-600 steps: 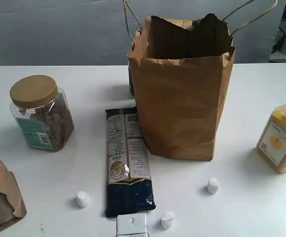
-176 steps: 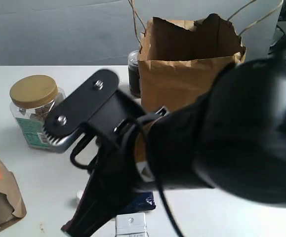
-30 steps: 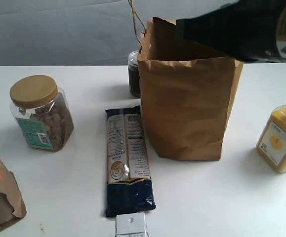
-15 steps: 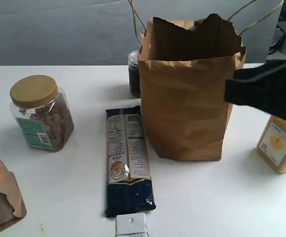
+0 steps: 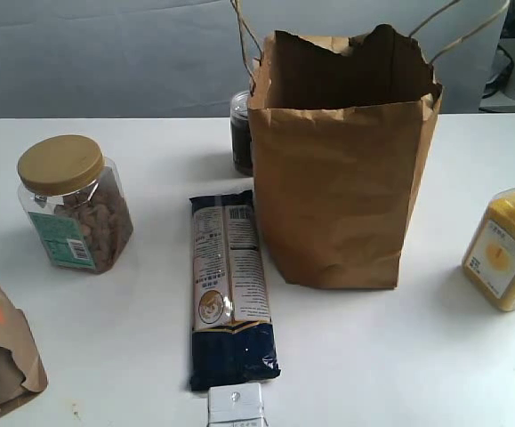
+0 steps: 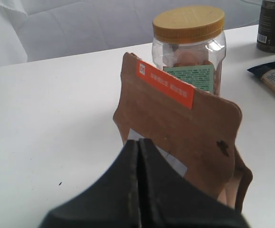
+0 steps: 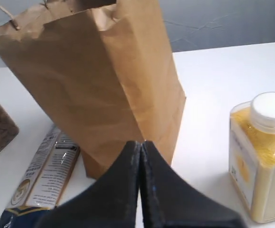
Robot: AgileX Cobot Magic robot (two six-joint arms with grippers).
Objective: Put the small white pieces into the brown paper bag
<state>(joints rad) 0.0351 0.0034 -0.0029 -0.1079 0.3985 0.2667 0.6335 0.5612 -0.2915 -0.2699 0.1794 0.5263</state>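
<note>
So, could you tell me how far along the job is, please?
It looks finished: no white pieces lie around the brown paper bag, though its inside is hidden. Nothing is in hand; the left gripper and right gripper are shut empty. Nothing visibly remains.

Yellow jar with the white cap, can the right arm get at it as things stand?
Probably yes. The yellow jar stands upright close to the right arm's shut jaws, with only bare table between; the brown paper bag is not in the way. The jaws must open first.
</note>
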